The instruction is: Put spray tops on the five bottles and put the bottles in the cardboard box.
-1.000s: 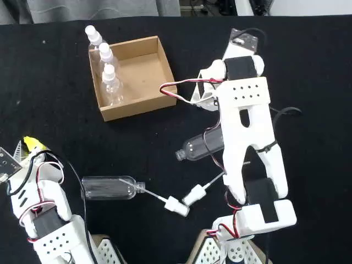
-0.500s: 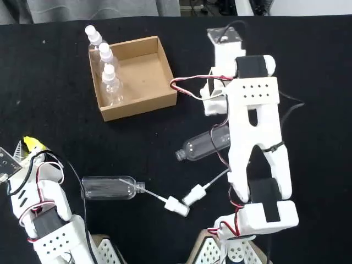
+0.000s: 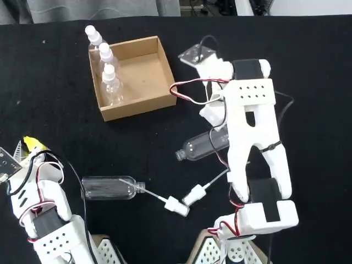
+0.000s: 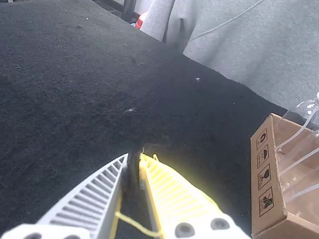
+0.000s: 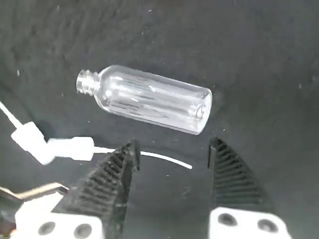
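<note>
On the far left of the black surface (image 3: 66, 126): cardboard box (image 3: 140, 71), open at the top, with three capped bottles (image 3: 108, 74) in a row against its left wall.

Mid-surface: uncapped bottle (image 3: 201, 146) on its side, neck pointing left, its base end under the right arm. Right end effector (image 5: 172, 147) is above it, jaws half open and holding nothing. The bottle lies just beyond the fingertips, untouched.

Near centre: left spray top (image 3: 176, 207) and right spray top (image 3: 194, 194), loose and touching each other. The left one's tube runs to the mouth of a second bottle (image 3: 110, 188), on its side to the left; cannot tell if the tube enters the neck.

Near left: left end effector (image 4: 134, 158), jaws pressed together and empty, over bare surface.
</note>
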Tool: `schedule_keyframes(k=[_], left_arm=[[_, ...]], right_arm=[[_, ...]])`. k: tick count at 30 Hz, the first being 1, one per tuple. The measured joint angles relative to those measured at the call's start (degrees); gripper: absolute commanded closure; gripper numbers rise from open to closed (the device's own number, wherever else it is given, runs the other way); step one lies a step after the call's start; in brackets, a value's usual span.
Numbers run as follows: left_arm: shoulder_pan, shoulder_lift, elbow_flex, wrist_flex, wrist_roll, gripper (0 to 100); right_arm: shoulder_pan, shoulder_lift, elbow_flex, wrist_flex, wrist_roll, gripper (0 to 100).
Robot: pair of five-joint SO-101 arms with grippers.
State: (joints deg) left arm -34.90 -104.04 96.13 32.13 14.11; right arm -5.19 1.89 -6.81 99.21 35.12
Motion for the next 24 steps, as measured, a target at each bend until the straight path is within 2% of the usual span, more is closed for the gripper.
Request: schedule_keyframes(k=[10,24], left_arm=[[0.0,0.0,0.0,0.0,0.0,97],[0.0,0.0,0.0,0.0,0.0,97]], right_arm=[[0.0,0.0,0.0,0.0,9.6,80.2],[0.0,0.0,4.3,0.0,15.5,80.2]])
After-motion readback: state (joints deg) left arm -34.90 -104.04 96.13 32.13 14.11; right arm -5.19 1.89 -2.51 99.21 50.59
